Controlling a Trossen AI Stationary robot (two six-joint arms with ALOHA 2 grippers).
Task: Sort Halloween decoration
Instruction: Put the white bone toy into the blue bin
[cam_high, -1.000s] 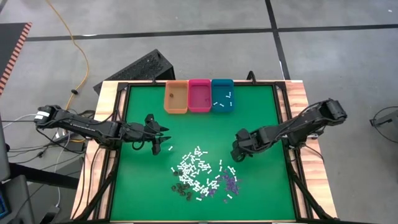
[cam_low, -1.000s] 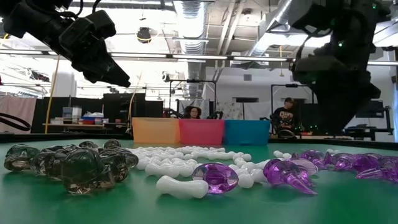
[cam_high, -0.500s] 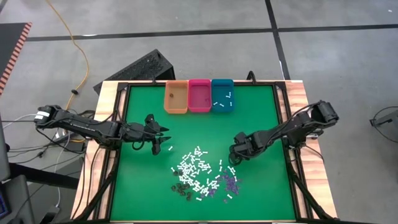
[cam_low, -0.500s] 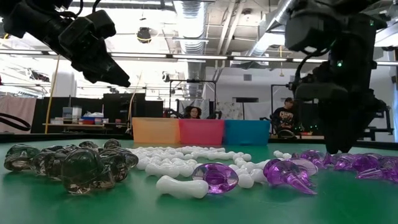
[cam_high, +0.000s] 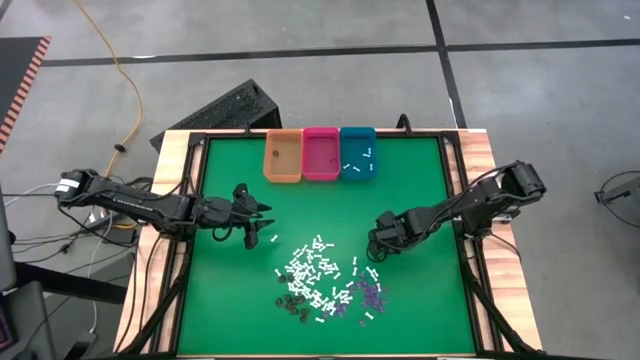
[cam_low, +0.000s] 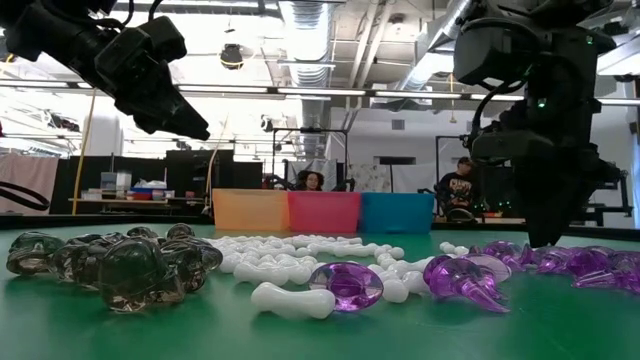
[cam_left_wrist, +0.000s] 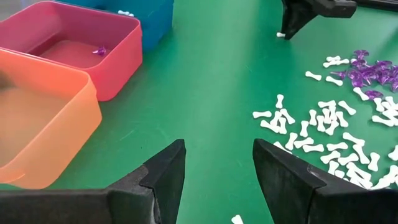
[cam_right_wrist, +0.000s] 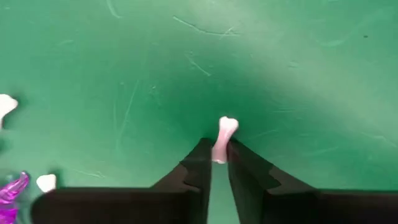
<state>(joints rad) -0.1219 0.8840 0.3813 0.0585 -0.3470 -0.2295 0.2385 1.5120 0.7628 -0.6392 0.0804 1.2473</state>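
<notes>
The Halloween decoration lies as a heap of tiny white bone-shaped sticks, purple bits and dark bits on the green mat, near its front edge. My right gripper points down at the mat just right of the heap and is shut on one white bone. Over the left part of the mat, my left gripper hangs open with nothing between its fingers; in the high view my left gripper is left of the heap. My right gripper pinches the white bone's one end between its two fingertips, coming from above and pointing down. The bone lies along the fingers, and its other knobbed end sticks out past them toward the mat. Whether that end touches the mat I cannot tell.
Three bins stand side by side at the mat's far edge: orange, pink holding a purple bit, and teal holding a few white bones. Bare green mat stretches between the bins and the heap. People sit in the room beyond.
My right gripper has sunk toward the mat and shifted slightly toward the heap. Its fingers, wider in the low view half a second ago, now stand close together at the mat. My left arm has kept still.
</notes>
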